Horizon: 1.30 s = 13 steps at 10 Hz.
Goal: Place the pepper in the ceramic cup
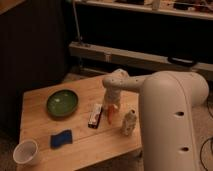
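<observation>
Camera view: looking down on the whole setup from the robot's side, so everything for the job is in shot.
Progress: early days I'd say. Nothing is in the cup yet, and the pickup, the carry across and the drop are all left to do.
Robot arm [172,115]: big white thing filling the right side, bent over toward the middle of the table.
Table [80,146]: light wood, holds all the items.
Green plate [62,103]: back left, looks bare inside, not part of the job.
Ceramic cup [26,152]: white, at the front left corner, upright, pale inside with nothing in it that I can see. Well apart from the pepper, pretty much the far end of the table.
Blue sponge [61,139]: lying flat between the cup and the middle.
Black-and-white bar [95,115]: flat, just left of the gripper.
Small whitish bottle [129,122]: upright, just to the right of the gripper, could get bumped on the lift.
Gripper [111,106]: down at table level right over the pepper; honestly can't tell if it's open or clamped.
Pepper [109,116]: orange-red, poking out under the gripper, between the bar and the bottle, seems to be resting on the wood.
</observation>
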Available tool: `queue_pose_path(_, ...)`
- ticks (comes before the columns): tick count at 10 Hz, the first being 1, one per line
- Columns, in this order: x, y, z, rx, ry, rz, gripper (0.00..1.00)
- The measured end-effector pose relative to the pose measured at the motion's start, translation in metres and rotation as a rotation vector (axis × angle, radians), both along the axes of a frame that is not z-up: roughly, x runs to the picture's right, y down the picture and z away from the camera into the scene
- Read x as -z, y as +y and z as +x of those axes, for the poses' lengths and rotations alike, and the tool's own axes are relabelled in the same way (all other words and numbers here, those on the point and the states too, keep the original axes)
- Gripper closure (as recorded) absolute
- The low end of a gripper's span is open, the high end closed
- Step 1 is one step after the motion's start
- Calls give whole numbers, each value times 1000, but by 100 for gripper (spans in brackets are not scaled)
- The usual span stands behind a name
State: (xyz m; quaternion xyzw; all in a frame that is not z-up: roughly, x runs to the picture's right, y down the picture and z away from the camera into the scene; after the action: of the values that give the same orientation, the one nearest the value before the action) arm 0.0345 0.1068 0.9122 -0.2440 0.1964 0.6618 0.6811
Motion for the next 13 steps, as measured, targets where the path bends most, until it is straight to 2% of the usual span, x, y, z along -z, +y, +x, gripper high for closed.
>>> queue_pose_path(2, -2, 0, 2, 11, 9, 1, 59)
queue_pose_path(3, -2, -2, -1, 9, 8, 1, 63)
queue_pose_path(9, -6, 3, -3, 27, 19, -22, 63)
queue_pose_path(11, 3, -6, -3, 24, 12, -9, 63)
queue_pose_path(13, 23, -26, -11, 15, -23, 34, 63)
